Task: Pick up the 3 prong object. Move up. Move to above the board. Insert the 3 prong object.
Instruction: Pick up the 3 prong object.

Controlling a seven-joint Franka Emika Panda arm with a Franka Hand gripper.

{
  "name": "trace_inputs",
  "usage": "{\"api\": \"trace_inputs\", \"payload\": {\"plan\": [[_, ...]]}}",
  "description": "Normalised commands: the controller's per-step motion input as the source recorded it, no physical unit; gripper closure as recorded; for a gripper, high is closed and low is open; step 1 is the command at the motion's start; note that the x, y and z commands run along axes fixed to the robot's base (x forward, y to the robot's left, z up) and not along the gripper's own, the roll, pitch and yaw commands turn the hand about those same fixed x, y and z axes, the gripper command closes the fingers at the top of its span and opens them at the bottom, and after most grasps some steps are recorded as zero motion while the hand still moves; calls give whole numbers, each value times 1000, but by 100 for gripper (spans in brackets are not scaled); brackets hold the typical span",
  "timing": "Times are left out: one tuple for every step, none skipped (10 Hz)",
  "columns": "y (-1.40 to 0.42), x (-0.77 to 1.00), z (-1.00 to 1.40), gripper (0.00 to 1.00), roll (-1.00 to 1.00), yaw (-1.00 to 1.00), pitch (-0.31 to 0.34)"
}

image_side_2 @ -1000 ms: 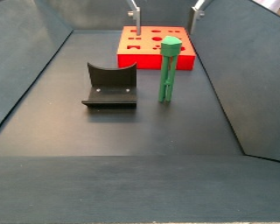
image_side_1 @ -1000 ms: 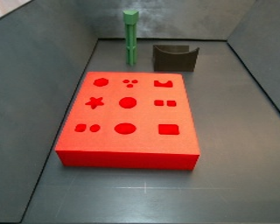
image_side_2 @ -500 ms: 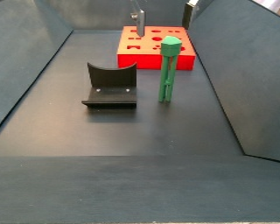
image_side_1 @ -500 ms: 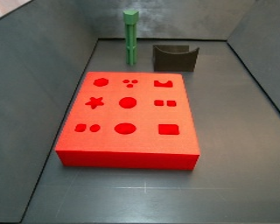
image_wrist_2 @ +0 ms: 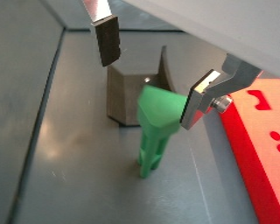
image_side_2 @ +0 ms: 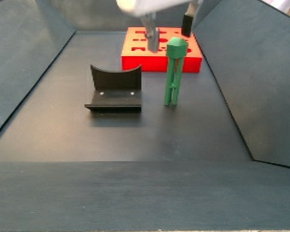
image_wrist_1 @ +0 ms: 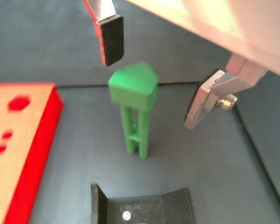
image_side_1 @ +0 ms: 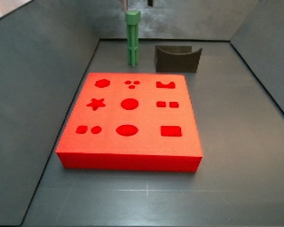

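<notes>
Gripper [image_wrist_1: 154, 74] hangs just above the 3 prong object [image_wrist_1: 133, 109], its flat silver fingers [image_wrist_1: 108, 37] spread wide apart on either side of the green peg's top, touching nothing. In a side view the 3 prong object [image_side_2: 174, 72] stands upright on the dark floor right of centre, beside the fixture [image_side_2: 113, 89], with the red board [image_side_2: 159, 51] behind it.
</notes>
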Motion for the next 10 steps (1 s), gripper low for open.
{"api": "trace_inputs", "payload": {"plan": [[-180,-11,-449,0,0,951,36],[-111,0,-520,0,34,1000,0],[-43,0,-509,0,29,1000,0],[0,-23,-463,0,20,1000,-7],[14,0,-226,0,77,1000,0],[0,0,0,0,13,0,0],[23,0,0,0,0,0,0],[129,-69,-106,0,0,29,0],[0,0,0,0,0,23,0],[0,0,0,100,0,0,0]]}}
